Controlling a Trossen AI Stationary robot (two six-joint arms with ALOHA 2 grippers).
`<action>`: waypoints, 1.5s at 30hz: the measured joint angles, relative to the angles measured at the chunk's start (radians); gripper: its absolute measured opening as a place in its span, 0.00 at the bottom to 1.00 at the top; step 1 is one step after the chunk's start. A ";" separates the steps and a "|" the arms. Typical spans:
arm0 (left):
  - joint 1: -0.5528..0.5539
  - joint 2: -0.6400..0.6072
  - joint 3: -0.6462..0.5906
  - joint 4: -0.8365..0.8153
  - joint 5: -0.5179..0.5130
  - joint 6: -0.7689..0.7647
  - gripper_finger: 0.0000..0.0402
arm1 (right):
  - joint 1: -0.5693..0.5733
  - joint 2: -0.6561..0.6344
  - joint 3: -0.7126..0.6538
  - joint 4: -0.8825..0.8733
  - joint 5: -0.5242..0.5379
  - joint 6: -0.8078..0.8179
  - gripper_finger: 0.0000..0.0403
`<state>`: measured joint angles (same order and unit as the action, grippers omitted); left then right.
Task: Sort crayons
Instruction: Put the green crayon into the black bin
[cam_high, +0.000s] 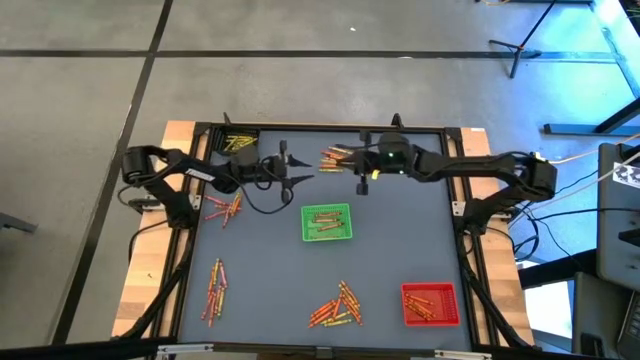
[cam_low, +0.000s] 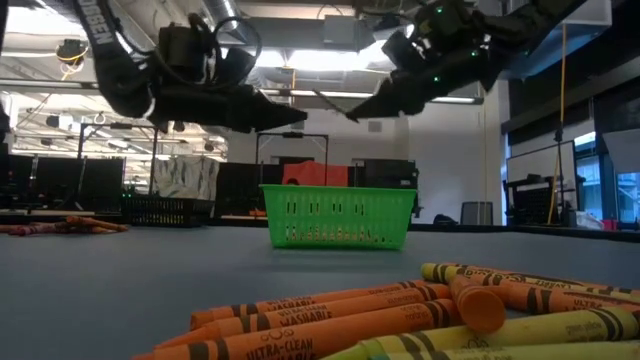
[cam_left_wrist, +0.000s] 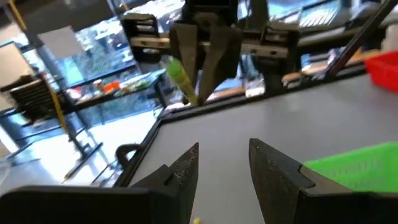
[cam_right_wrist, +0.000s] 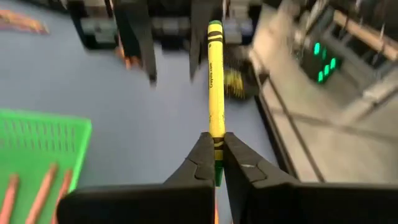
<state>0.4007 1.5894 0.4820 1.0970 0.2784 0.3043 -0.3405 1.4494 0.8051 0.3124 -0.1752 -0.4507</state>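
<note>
My right gripper hangs above the table's far middle, shut on a yellow-green crayon. My left gripper faces it from the table's left, open and holding nothing, about level; the crayon shows ahead of it. Between and nearer than the two grippers stands the green tray with a few crayons lying in it. Loose crayons lie on the mat in heaps at the far middle, the left, the near left and the near middle. My right gripper pinches the crayon near its back end between its two fingertips. The crayon slants up from the fingers and sticks out well beyond their tips, toward the left gripper. It is lifted clear of the table.
A red tray stands at the near right, holding a few crayons. A dark tray with yellow crayons sits at the far left corner. A black frame rims the mat. The orange and yellow crayons lie close to the low camera.
</note>
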 joint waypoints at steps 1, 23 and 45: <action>-0.001 0.015 0.017 0.011 0.006 -0.012 0.31 | 0.000 0.001 -0.011 0.043 -0.015 0.000 0.02; -0.050 0.110 0.170 0.064 0.069 -0.111 0.30 | 0.026 0.023 -0.037 0.151 -0.082 0.000 0.02; -0.051 0.108 0.169 0.051 0.071 -0.170 0.02 | 0.027 -0.001 -0.035 0.031 -0.070 0.052 0.25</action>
<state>0.3500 1.6976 0.6506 1.1479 0.3491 0.1341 -0.3134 1.4486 0.7704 0.3434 -0.2451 -0.3989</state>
